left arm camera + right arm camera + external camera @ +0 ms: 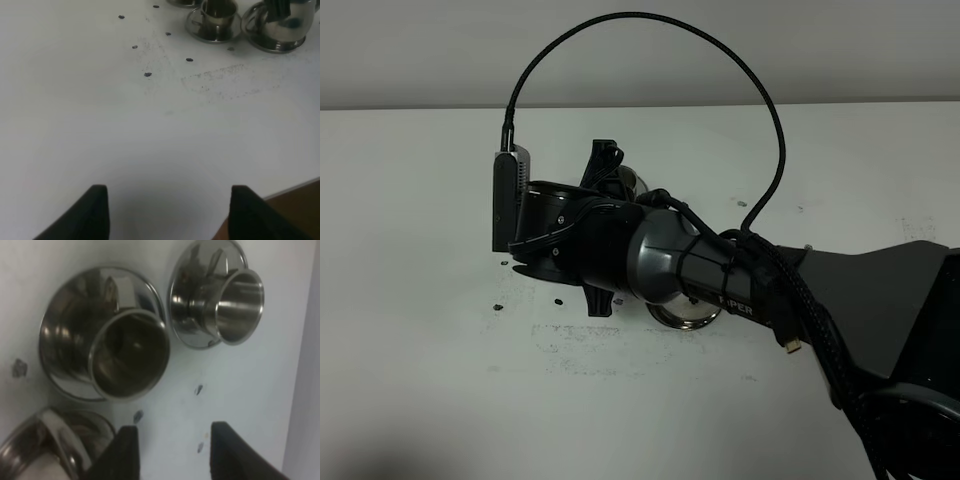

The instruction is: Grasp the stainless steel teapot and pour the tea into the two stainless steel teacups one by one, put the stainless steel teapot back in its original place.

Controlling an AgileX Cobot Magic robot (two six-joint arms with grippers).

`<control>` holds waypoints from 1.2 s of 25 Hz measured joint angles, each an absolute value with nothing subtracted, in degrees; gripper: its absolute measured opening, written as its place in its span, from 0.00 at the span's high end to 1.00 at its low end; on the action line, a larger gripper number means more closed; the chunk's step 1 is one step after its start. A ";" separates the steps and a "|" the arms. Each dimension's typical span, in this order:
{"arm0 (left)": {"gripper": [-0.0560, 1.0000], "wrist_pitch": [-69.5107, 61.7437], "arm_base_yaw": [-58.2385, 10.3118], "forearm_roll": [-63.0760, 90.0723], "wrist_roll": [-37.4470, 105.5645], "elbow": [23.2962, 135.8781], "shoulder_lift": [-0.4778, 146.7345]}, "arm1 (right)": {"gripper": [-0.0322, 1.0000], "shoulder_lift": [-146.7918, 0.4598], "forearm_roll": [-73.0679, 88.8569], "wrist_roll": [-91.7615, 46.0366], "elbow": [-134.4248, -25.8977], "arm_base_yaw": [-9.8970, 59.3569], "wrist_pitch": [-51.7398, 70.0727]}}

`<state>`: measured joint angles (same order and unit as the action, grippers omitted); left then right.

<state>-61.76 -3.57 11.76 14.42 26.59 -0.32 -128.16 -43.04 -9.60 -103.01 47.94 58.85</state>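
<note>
With right jaws parted and empty, left jaws open and idle, centre on the teapot (289, 31), close squarely on its handle, lift level past the neighbouring teacup (218, 15).

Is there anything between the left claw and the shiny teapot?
Nothing stands there. The left wrist view shows only bare white table with a few dark specks and a faint smudge between the left gripper and the teapot.
</note>
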 joint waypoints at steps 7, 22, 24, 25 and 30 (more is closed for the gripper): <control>0.45 -61.76 -3.57 11.76 14.42 26.59 -0.32 | 0.62 -128.62 -43.13 -9.42 -102.88 47.87 58.63; 0.45 -61.76 -3.57 11.76 14.42 26.59 -0.32 | 0.62 -129.60 -41.21 -9.72 -102.84 47.03 61.44; 0.45 -61.76 -3.57 11.76 14.42 26.59 -0.32 | 0.62 -129.60 -40.40 -9.92 -102.84 47.03 61.79; 0.45 -61.76 -3.57 11.76 14.42 26.59 -0.32 | 0.62 -129.60 -39.60 -10.07 -102.84 47.03 61.91; 0.45 -61.76 -3.57 11.76 14.42 26.59 -0.32 | 0.62 -129.76 -37.46 -10.60 -102.84 47.03 63.48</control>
<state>-61.76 -3.57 11.76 14.42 26.59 -0.32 -129.76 -37.46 -10.60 -102.84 47.03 63.48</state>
